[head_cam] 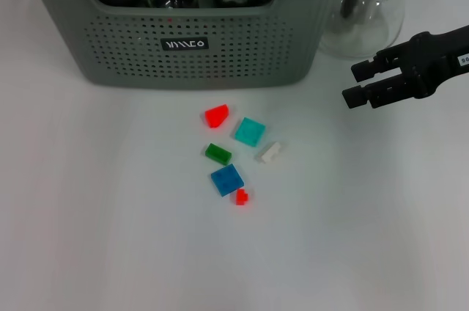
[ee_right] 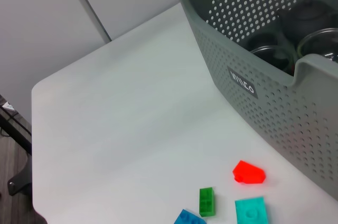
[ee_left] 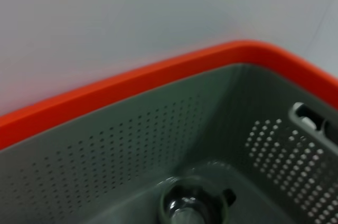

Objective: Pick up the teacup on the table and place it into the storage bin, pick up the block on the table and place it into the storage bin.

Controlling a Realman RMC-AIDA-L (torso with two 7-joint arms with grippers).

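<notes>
The right gripper (head_cam: 352, 83), fingers widely parted and empty, is hovering near the table's (head_cam: 88, 238) right edge, while the small, light, rigid blocks (head_cam: 228, 180), best pinched across flat sides, are lying mid-table before the storage bin (head_cam: 183, 25).

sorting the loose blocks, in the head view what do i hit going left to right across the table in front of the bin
red block → green block → blue block → small red block → teal block → white block → right end effector
</notes>
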